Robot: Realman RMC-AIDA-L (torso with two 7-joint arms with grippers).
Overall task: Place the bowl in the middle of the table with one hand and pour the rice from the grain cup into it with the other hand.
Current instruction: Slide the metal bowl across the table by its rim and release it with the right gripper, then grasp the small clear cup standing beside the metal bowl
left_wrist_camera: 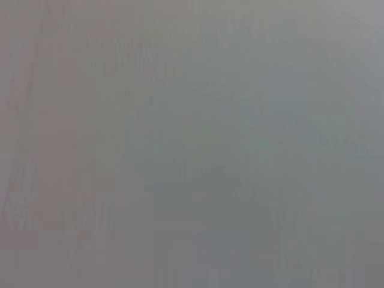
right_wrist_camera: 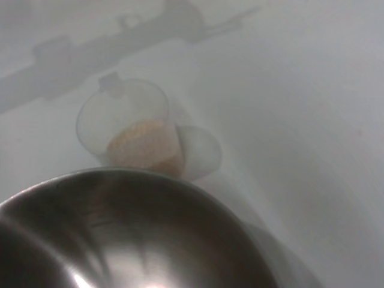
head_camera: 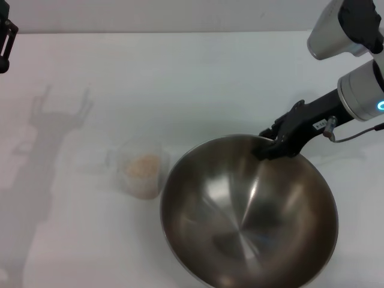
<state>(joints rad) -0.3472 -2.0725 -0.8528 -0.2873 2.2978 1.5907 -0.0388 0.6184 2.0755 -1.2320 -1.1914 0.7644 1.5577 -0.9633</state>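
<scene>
— Where's your R arm?

— Reaching in from the far right side of the bench, forearm slanting down toward the middle. My right gripper sits at the far rim of the bowl — jaws opening to release that rim, one black finger over the edge, by the look of the head view.

— And the L?

— Parked up at the far left corner. Only a sliver of my left gripper shows at the edge of the head view, well apart from everything. Its jaws are open. Its wrist cam shows plain grey, nothing to make out.

— Bowl status?

— Big steel bowl, near edge of the bench, right of centre, partly cut off at the bottom of the head view. It sits flat on the bench. Inside is bare metal w/ reflections.

— The cup?

— Grain cup stands upright on the bench just beside the bowl's left rim; whether they touch I can't tell. From my R wrist cam it's just past the bowl's rim. Clear plastic, small handle tab at the lip.

— Contents?

— Rice — pale beige grains filling the lower part of the cup.
</scene>
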